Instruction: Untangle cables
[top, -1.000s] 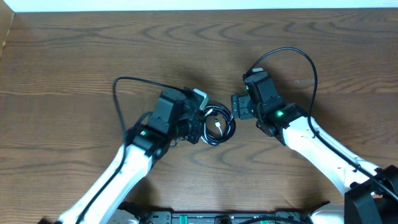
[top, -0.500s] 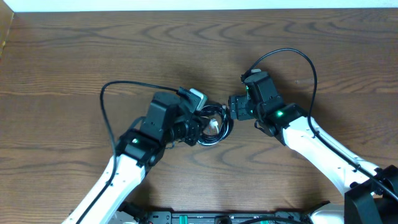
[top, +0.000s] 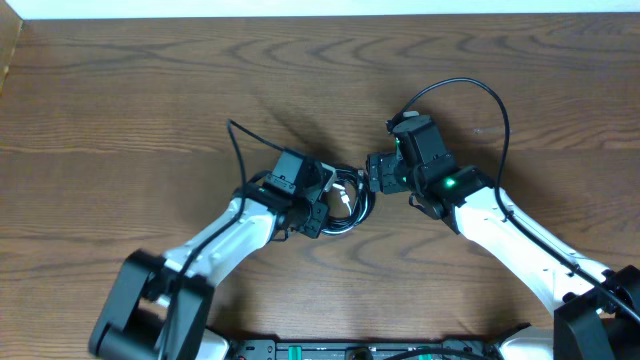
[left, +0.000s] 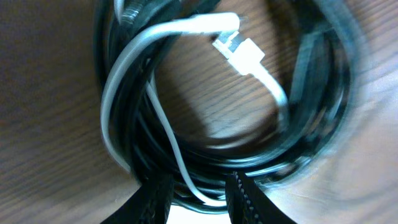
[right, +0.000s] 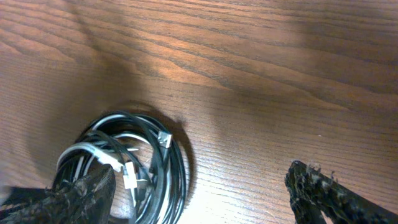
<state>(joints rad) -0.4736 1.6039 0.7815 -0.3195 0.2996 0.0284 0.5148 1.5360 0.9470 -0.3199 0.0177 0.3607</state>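
Left gripper (left: 196, 200): low over the left edge of the coil of cables (top: 348, 200). Its two fingers (left: 152, 198) stand a little apart, with one white cord and several black strands running through the gap. Whether they pinch those strands cannot be told.

Right gripper (top: 372, 175): just beside the coil's right edge, jaws wide apart, bare wood showing between them. Whether it touches the coil cannot be told.

Coil: black and white cords wound together in one round bundle, lying flat on the table (top: 150, 100), with one gripper at either side.

White plug (left: 245, 56): inside the coil's ring, at the end of a white cord, over bare wood.

Black loops form the coil's outer ring. White cords run along its left part and cross inside it.
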